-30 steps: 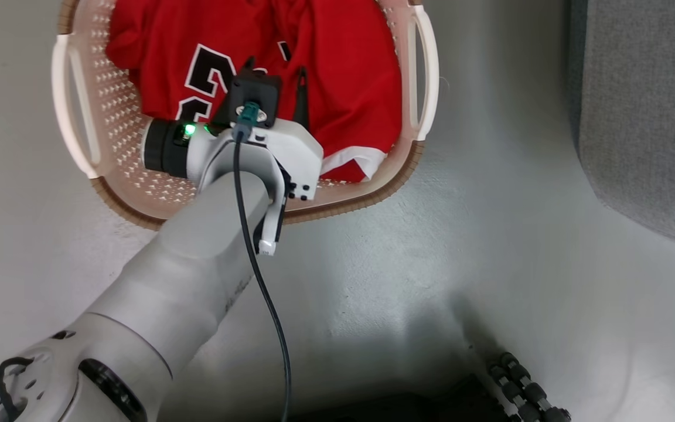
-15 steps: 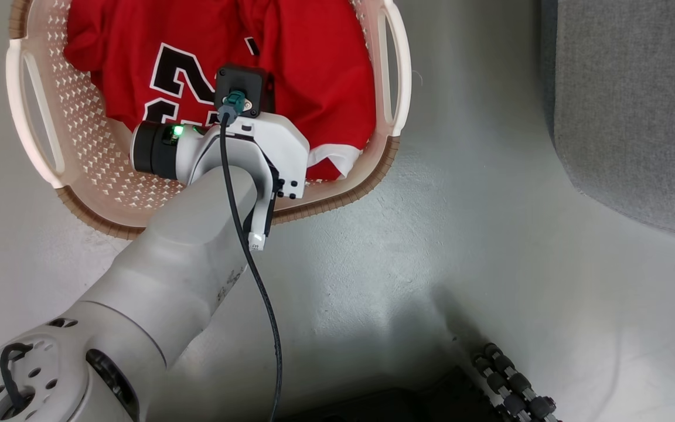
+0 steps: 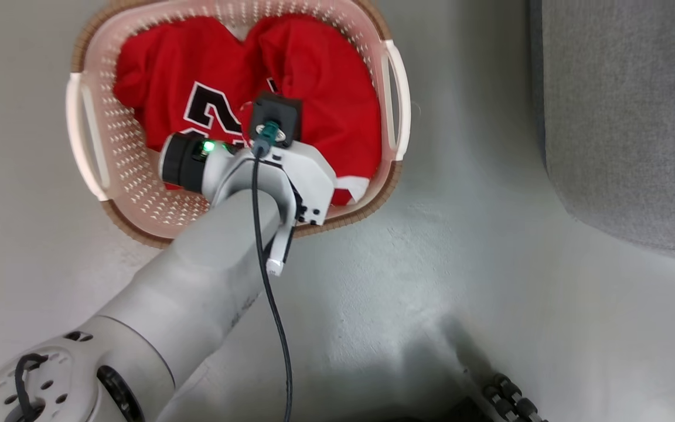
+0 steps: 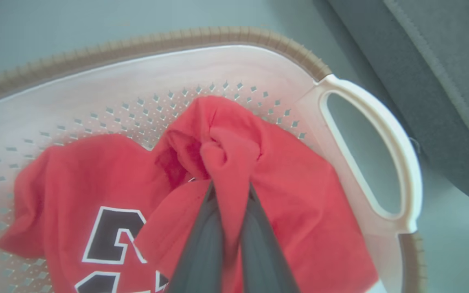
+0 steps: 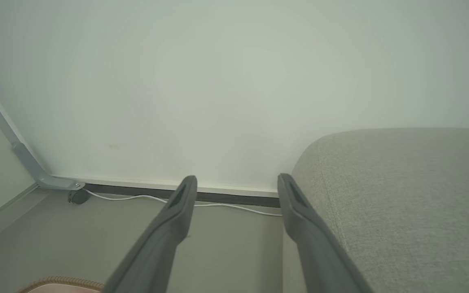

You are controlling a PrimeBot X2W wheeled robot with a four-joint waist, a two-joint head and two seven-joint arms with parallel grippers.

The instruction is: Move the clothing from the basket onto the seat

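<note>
My left pincer (image 4: 231, 186) is pressing together on the clothing (image 4: 226, 150) right now, its two dark fingers (image 4: 202, 244) squeezing a bunched fold of plain red cloth that is pushing up past their tips. Just beside that fold, to the left in my left wrist view, the jersey (image 4: 55, 195) is lying spread, its black white-edged numeral showing. Both garments are sitting inside the basket (image 4: 136, 44), and in the head view my pale left forearm (image 3: 208, 275) is crossing the near rim. The basket is standing on the grey floor (image 3: 431, 281), and the seat (image 3: 624, 117) is lying off to my right, apart from it with a strip of floor between. My right pincer (image 5: 237, 179) is hanging spread wide, gripping nothing, beside the seat's rounded corner, its fingers pointing toward a white cable (image 5: 136, 198) that is running along the foot of the pale wall (image 5: 234, 81).
</note>
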